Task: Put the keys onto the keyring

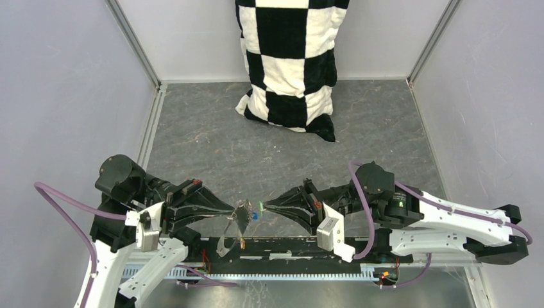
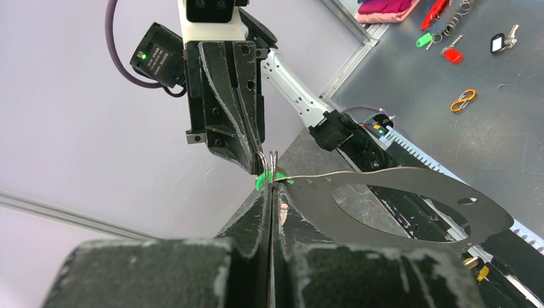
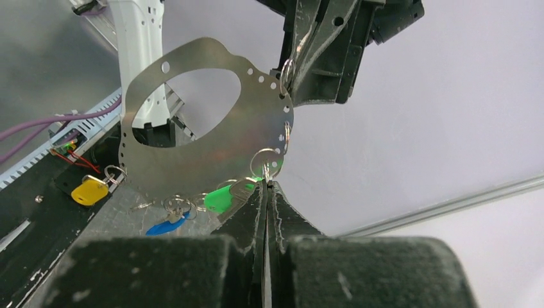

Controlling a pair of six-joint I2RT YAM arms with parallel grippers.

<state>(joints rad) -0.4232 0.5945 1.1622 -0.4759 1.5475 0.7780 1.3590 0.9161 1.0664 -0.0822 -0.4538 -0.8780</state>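
Left tool [image 1: 232, 210], right tool [image 1: 266, 205]: both clamped tight, held high, tips pointing at each other.

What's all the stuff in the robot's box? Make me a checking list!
Surface: grey marbled table.
Job's things: keyring held up between both arms; blue key, yellow key dangle at its edge; green key at the right gripper's tips.
Clutter: checkered cloth at the back.
Grippers: left gripper shut on the keyring; right gripper shut on a small ring beside the green key.
Cables: purple cable looping on each arm.
Surroundings: pale walls.
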